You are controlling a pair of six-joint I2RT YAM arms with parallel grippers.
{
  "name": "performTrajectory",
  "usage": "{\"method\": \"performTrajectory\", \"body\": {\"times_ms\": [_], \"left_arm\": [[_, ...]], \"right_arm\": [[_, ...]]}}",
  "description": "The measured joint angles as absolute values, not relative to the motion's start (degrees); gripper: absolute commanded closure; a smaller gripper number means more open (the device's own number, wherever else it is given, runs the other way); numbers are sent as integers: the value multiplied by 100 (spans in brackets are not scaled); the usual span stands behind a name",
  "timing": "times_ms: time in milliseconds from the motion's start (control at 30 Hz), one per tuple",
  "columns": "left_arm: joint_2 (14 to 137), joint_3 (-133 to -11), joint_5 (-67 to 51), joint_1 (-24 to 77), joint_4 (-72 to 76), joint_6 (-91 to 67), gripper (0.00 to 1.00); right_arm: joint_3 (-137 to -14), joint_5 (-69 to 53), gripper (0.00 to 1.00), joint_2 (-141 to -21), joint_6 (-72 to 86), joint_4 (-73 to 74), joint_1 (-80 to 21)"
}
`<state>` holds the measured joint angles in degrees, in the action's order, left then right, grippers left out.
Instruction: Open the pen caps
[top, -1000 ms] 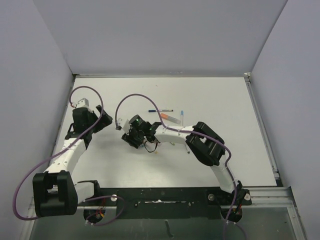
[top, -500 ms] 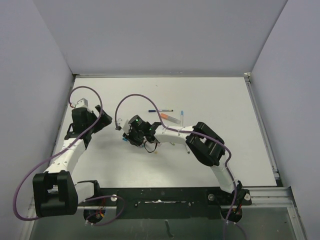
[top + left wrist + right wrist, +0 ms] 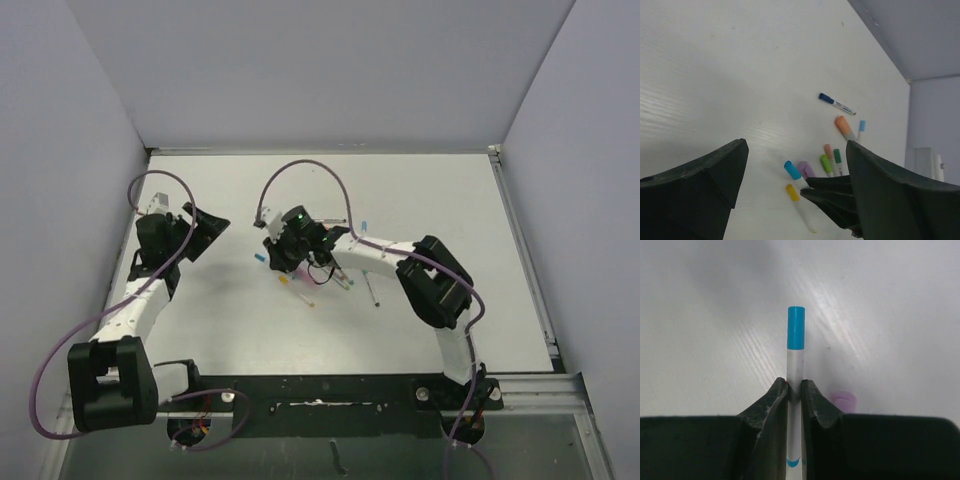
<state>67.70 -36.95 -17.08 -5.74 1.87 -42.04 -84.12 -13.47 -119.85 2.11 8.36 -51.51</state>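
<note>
- Pen (image 3: 795, 365), with blue cap (image 3: 796, 327) on, is clamped at its white barrel by the shut right hand (image 3: 794, 385), near mid-bench (image 3: 450, 200).
- Other pens (image 3: 829, 159) are scattered just beside it.
- Left hand (image 3: 195, 228) is held wide open and empty, well apart at the left.

Overhead camera behind, facing down, wrist cameras low, close, sharing teal-capped pen (image 3: 795, 347)
</note>
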Motion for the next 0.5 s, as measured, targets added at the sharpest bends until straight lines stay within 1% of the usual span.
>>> {"method": "performTrajectory", "body": {"times_ms": [133,233,333,500], "left_arm": [[7061,-3365,-2316,-478,1245,-5037,24],[7223,-3271,-2526,-285,1610,-5336,24],[7349,-3260,-2635,-60,2016,-5548,24],[7666,-3260,-2635,248,2617,-5835,24]], "right_arm": [[-8184,-1564,100,-11253,537,687,-4628],[-8184,-1570,100,-10833,609,620,-4407],[-8187,-1619,100,-10593,637,611,-4407],[-8149,-1737,100,-10558,711,633,-4495]]}}
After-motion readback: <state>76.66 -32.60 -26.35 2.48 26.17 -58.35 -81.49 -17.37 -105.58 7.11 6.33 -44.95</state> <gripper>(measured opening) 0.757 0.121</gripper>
